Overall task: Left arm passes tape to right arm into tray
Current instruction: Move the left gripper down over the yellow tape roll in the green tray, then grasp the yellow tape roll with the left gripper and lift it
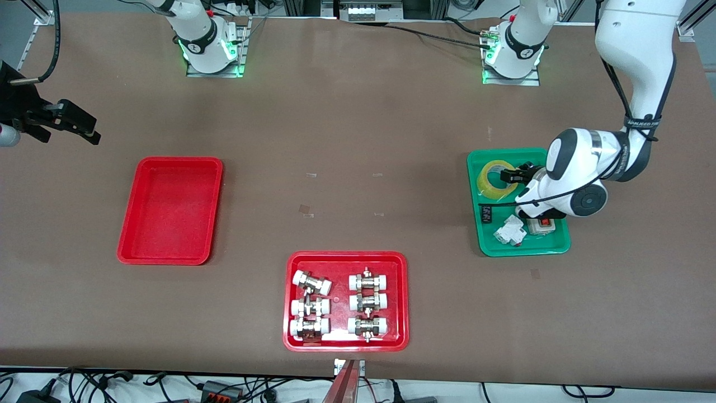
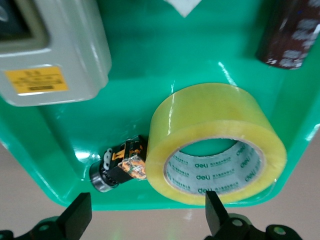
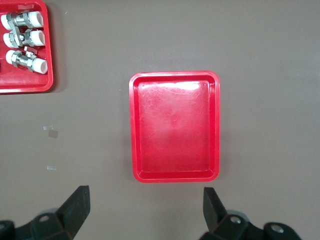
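Note:
The tape [image 1: 494, 179], a yellowish roll with a white printed core [image 2: 215, 145], lies in the green tray [image 1: 476, 224] at the left arm's end of the table. My left gripper [image 1: 512, 174] hangs low over that tray, open and holding nothing. In the left wrist view this gripper [image 2: 147, 210] has one finger at the roll's edge and the other over the tray's rim. The plain red tray [image 1: 170, 210] [image 3: 175, 125] is bare, toward the right arm's end. My right gripper [image 1: 84, 130] [image 3: 145, 200] waits open, high above the table beside that tray.
A red tray [image 1: 289, 302] [image 3: 25, 89] with several pipe fittings lies nearest the front camera. The green tray [image 2: 150, 65] also holds a grey box with a yellow label [image 2: 50, 50], a small black and orange part [image 2: 122, 162], a dark cylinder [image 2: 292, 35] and a white part [image 1: 510, 229].

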### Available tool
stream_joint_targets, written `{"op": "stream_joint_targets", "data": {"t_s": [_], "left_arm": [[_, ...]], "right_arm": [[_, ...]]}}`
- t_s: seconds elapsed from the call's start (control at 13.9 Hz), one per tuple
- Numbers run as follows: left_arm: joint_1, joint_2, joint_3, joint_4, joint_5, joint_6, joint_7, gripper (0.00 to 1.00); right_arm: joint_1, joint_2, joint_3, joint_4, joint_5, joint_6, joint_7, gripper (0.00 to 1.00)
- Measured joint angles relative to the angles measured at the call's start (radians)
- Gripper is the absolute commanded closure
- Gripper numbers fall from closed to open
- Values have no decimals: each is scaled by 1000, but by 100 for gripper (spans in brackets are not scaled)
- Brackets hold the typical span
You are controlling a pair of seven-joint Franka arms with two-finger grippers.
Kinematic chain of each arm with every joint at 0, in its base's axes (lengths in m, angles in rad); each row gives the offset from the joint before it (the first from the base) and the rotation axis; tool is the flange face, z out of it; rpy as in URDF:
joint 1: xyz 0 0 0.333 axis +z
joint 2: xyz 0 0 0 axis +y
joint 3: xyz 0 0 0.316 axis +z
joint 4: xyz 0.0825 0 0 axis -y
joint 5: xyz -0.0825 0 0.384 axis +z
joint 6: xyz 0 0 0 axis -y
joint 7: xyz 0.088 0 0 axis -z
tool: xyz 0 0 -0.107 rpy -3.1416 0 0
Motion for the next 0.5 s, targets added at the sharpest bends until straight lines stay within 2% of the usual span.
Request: {"op": "stream_joint_targets", "data": {"t_s": [0.22, 0.36, 0.5], "left_arm": [[-6, 35, -1, 0, 0, 1, -17, 1], [-24, 48, -3, 1, 0, 4, -35, 26], [-37, 52, -4, 1, 0, 6, -43, 61]], "right_arm": [[0, 0, 0, 1, 0, 0, 0, 0], [0, 0, 0, 1, 0, 0, 0, 0], [0, 0, 0, 1, 0, 0, 0, 0]]}}
